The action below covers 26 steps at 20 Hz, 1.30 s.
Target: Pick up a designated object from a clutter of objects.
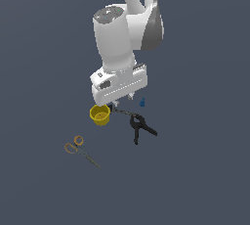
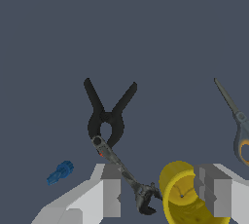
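The gripper [image 1: 120, 105] hung low over the clutter, its jaws spread wide. In the wrist view one finger [image 2: 111, 196] stood clear of the cup [image 2: 182, 198] on the wrench side, and the other finger [image 2: 214, 196] overlapped the cup's far rim; whether it touched the wall I could not tell. The cup [image 1: 100, 114] stood upright on the grey floor [image 1: 195, 180], mouth up, below the gripper's end nearer the exterior view's left.

The wrench [image 2: 119, 169] lay between the fingers, one end by the cup and the other meeting the clamp [image 2: 108, 116]. In the exterior view the clamp [image 1: 140, 128] lay just right of the cup. The small blue piece [image 1: 142, 102] sat near the gripper, on the exterior view's right. The scissors [image 1: 80, 150] lay well apart from the cup, toward the exterior view's lower left.
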### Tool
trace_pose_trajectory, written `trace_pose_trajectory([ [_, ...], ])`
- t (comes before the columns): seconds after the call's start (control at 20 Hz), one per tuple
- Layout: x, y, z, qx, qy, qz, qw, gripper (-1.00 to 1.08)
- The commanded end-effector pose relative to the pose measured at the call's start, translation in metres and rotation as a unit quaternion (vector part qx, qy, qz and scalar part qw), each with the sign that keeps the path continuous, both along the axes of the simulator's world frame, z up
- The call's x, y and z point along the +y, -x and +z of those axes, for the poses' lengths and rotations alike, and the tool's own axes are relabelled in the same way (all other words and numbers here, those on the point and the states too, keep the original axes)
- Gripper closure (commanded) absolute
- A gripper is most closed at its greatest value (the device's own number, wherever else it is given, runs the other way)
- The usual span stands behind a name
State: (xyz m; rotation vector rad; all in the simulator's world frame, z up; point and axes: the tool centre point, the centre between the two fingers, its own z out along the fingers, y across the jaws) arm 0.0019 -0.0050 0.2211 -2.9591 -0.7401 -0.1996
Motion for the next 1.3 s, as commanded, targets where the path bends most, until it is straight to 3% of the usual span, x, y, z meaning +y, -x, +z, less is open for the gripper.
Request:
trace_pose_trajectory([
  [0.0, -0.005, 0.003, -0.010, -0.008, -0.001, 0.017, 0.9998, -0.20],
  [0.6, -0.033, 0.024, -0.056, -0.042, 0.009, 0.093, 0.9947, -0.20],
  [1.25, -0.068, 0.058, -0.099, -0.069, 0.044, 0.168, 0.9824, -0.20],
])
